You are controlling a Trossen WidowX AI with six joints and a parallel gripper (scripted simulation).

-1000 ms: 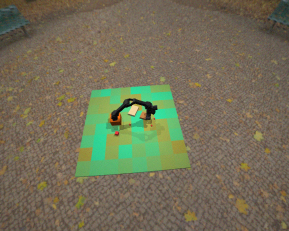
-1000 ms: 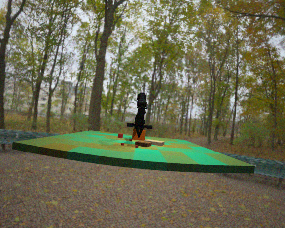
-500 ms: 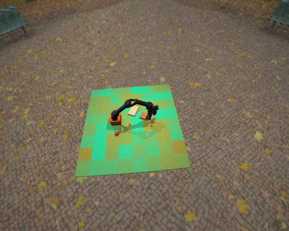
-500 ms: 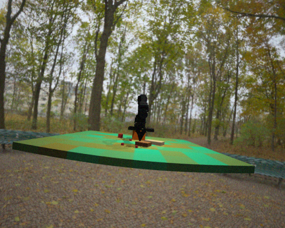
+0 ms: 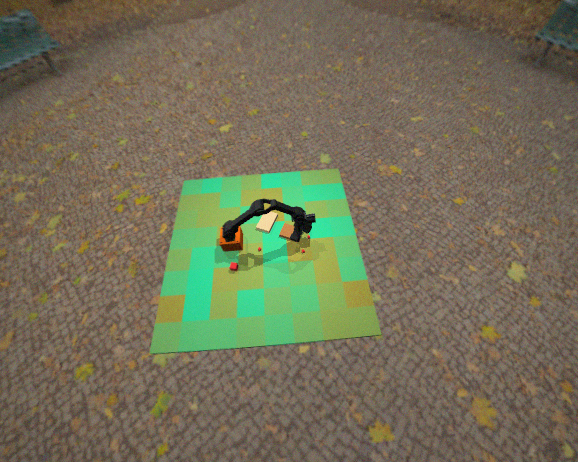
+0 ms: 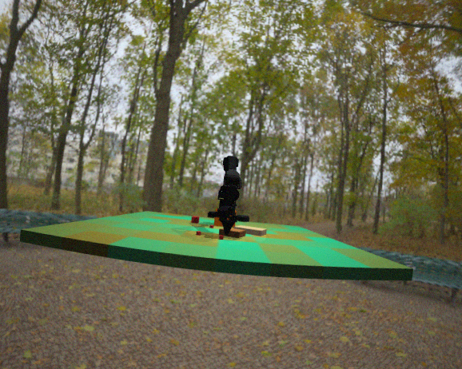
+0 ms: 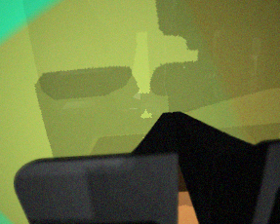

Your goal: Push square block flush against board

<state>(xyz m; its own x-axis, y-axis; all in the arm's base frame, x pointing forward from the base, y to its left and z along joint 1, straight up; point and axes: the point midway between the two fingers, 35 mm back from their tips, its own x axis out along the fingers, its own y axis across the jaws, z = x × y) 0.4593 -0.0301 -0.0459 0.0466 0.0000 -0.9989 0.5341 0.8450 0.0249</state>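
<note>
The brown square block (image 5: pixel 286 231) (image 6: pixel 238 232) (image 7: pixel 186 215) lies flat on the mat. The pale board (image 5: pixel 267 222) (image 6: pixel 257 231) lies flat beside it, nearer the arm's base, with a gap between them in the top view. The board is turned at an angle to the block and is not in the wrist view. My gripper (image 5: pixel 296 240) (image 6: pixel 227 234) (image 7: pixel 171 121) is shut and empty, pointing down at the block's side away from the board. The fingers hide part of the block. I cannot tell whether the fingertips touch it.
Small red cubes (image 5: pixel 259 249) (image 5: pixel 303 251) (image 5: pixel 308 237) lie near the block, two of them close to the gripper. A larger red cube (image 5: pixel 234 266) (image 6: pixel 195 220) lies near the orange base (image 5: pixel 232 242). The patchwork mat (image 5: pixel 276 327) (image 6: pixel 288 259) has open edges.
</note>
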